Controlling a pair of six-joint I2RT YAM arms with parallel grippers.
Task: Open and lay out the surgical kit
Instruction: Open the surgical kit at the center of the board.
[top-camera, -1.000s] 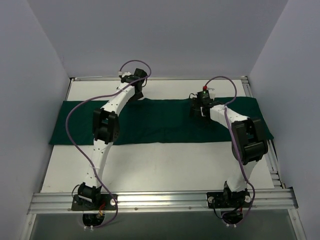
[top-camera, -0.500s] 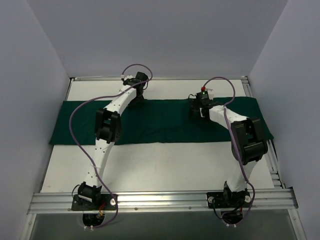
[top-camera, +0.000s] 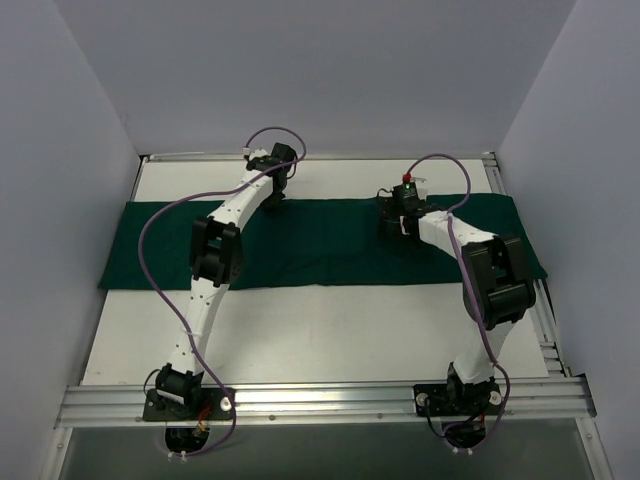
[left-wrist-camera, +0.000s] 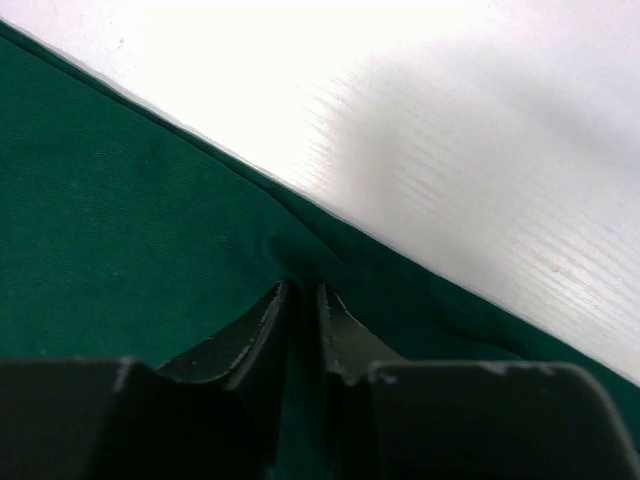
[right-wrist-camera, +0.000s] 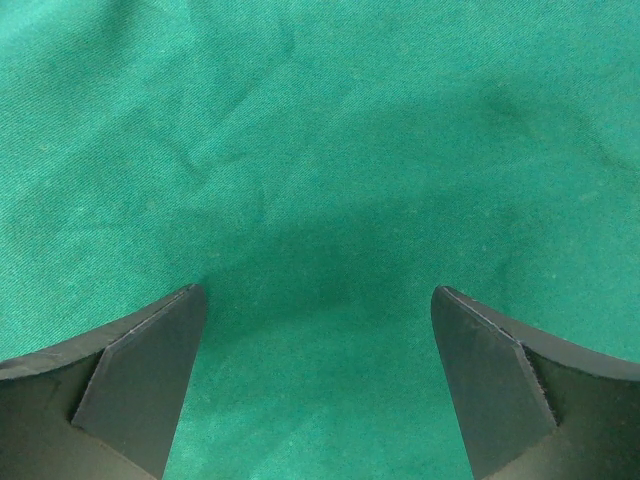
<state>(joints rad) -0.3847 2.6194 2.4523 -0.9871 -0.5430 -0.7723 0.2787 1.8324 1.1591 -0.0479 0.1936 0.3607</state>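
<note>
Left hand (left-wrist-camera: 302, 290) newly tight on cloth wrap (left-wrist-camera: 120, 230) edge

A flat white rectangular table top (top-camera: 320, 330) stands between plain pale lavender-grey walls: one on the left (top-camera: 50, 200), one on the right (top-camera: 590, 150), one across the far side (top-camera: 320, 70). A silver slotted aluminium rail (top-camera: 330, 398) runs along its near edge, and thinner aluminium framing (top-camera: 340, 157) along the far edge. Nearer than the rail lies a dull grey floor strip (top-camera: 330, 450). The light is soft and even. In the left wrist view a blurred grey shadow (left-wrist-camera: 480, 170) falls on the white surface.
</note>
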